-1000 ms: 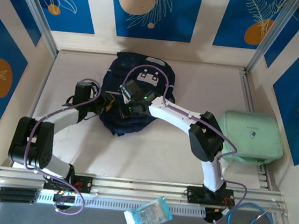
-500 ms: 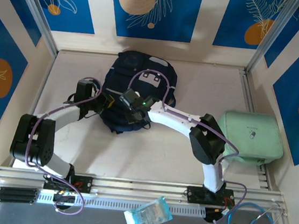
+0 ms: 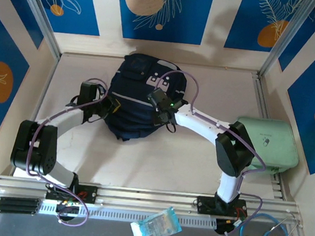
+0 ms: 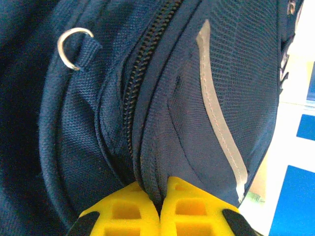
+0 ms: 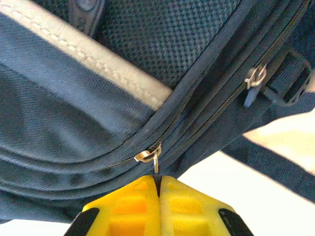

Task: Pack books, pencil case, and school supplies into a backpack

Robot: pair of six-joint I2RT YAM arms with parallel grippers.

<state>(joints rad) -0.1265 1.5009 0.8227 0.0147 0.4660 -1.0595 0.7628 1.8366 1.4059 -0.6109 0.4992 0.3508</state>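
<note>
Right wrist view shows your right fingers (image 5: 129,205) clenched on the zipper pull (image 5: 149,156), bottom centre, while your left fingers (image 4: 123,212) pinch the backpack (image 3: 132,86), middle-left overhead, likely bracing it.

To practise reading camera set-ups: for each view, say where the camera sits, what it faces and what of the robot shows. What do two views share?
Top external: above and behind the bases, looking down on table, backpack and both arms.
Left wrist: on the left arm, facing the backpack's zip seam, left gripper pinching it.
Right wrist: on the right arm, facing a zip pull held by the right gripper.
Shared: both wrist views show navy fabric, yellow fingers.
</note>
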